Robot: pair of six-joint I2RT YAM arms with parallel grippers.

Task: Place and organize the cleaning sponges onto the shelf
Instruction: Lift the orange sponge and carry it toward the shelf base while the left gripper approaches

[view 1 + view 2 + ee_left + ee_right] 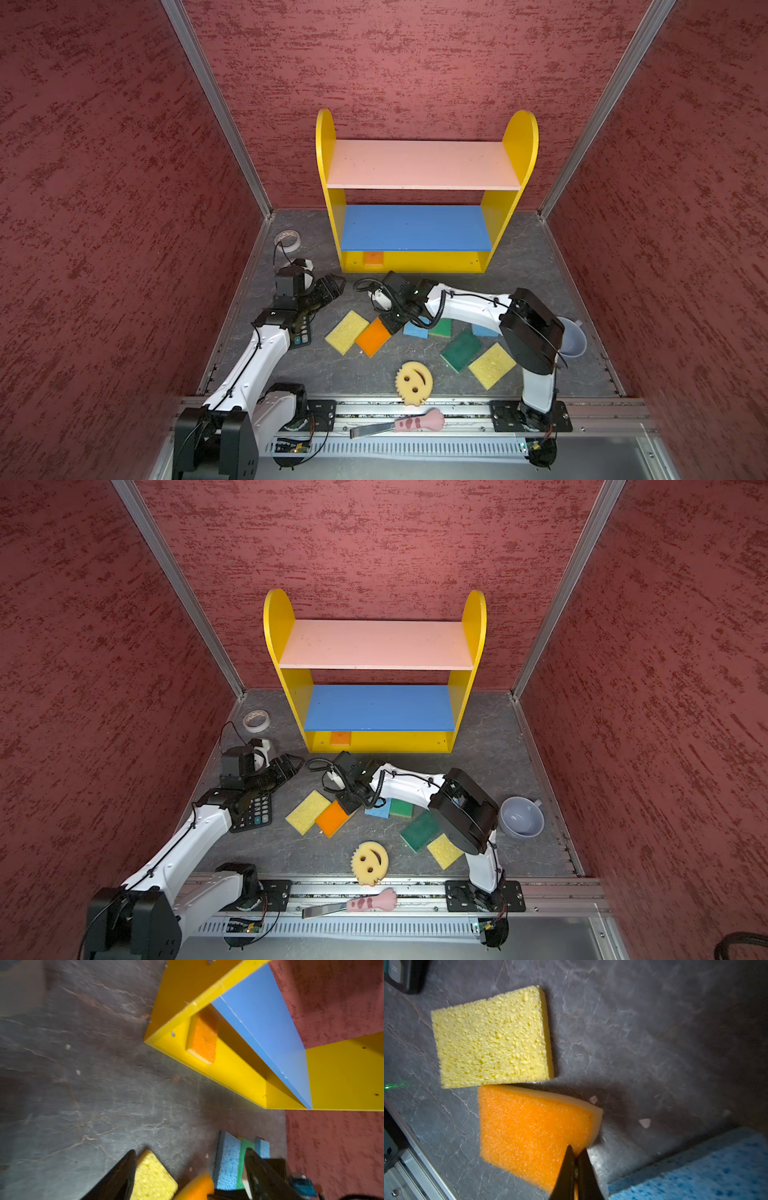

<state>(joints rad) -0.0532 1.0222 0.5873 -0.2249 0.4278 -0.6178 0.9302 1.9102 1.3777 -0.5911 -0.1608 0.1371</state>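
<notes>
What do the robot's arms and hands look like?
The left arm and right arm have smooth white shells, chunky black joints and thin black cables along them. The left hand and right hand are black, each with two pointed fingers.

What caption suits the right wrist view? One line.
Right gripper shut on a corner of the orange sponge, beside a yellow sponge on the grey table.

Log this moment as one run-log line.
right gripper: shut on table orange sponge | left gripper: open, empty | shelf: shelved orange sponge on yellow base
</notes>
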